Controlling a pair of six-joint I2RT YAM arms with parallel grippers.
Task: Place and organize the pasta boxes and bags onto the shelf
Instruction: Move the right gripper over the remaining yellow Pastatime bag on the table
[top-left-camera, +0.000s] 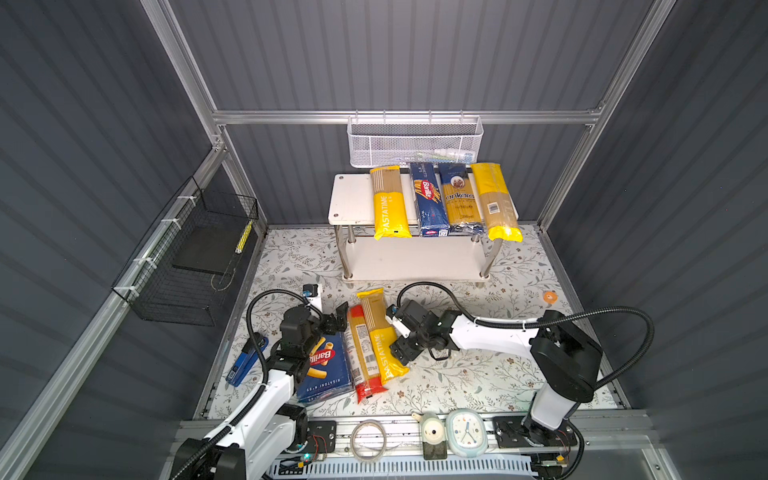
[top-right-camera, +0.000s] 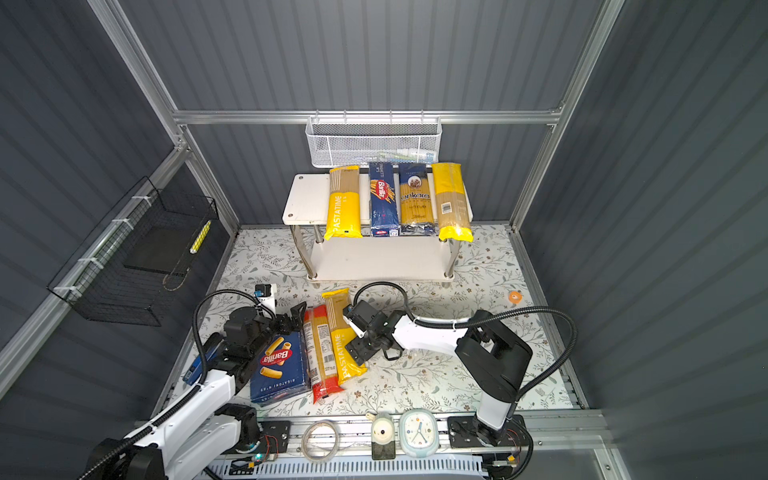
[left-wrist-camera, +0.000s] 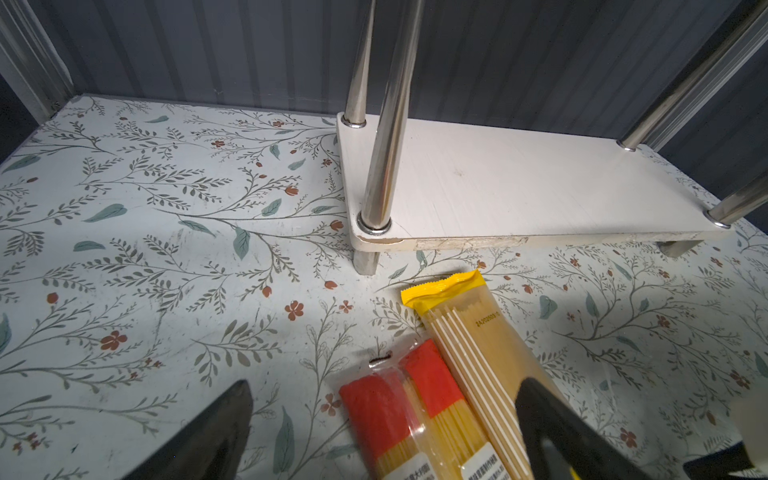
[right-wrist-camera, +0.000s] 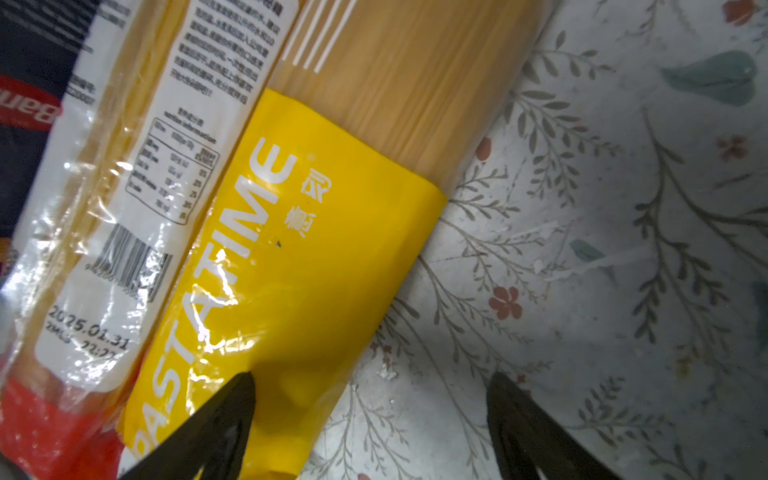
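Observation:
The white two-tier shelf (top-left-camera: 349, 199) stands at the back; its lower board (left-wrist-camera: 519, 195) is bare. On its top board lie a PASTATIME bag (top-left-camera: 388, 205), the Barilla spaghetti box (top-left-camera: 430, 199), the ankara bag (top-left-camera: 459, 199) and a yellow-ended bag (top-left-camera: 496, 203). On the table lie the rigatoni box (top-left-camera: 328, 370), a red-ended bag (top-left-camera: 361, 353) and another PASTATIME bag (top-left-camera: 380, 332), side by side. My left gripper (left-wrist-camera: 384, 386) is open over the red-ended bag's far end. My right gripper (right-wrist-camera: 372, 378) is open, one finger over the PASTATIME bag's (right-wrist-camera: 311, 249) yellow end, the other over the table.
A white mesh basket (top-left-camera: 415, 143) hangs behind the shelf. A black wire basket (top-left-camera: 195, 257) hangs on the left wall. A blue tool (top-left-camera: 245, 361) lies left of the rigatoni box. An orange tape roll (top-left-camera: 550, 296) sits far right. A clock (top-left-camera: 466, 432) and ring (top-left-camera: 368, 440) rest on the front rail.

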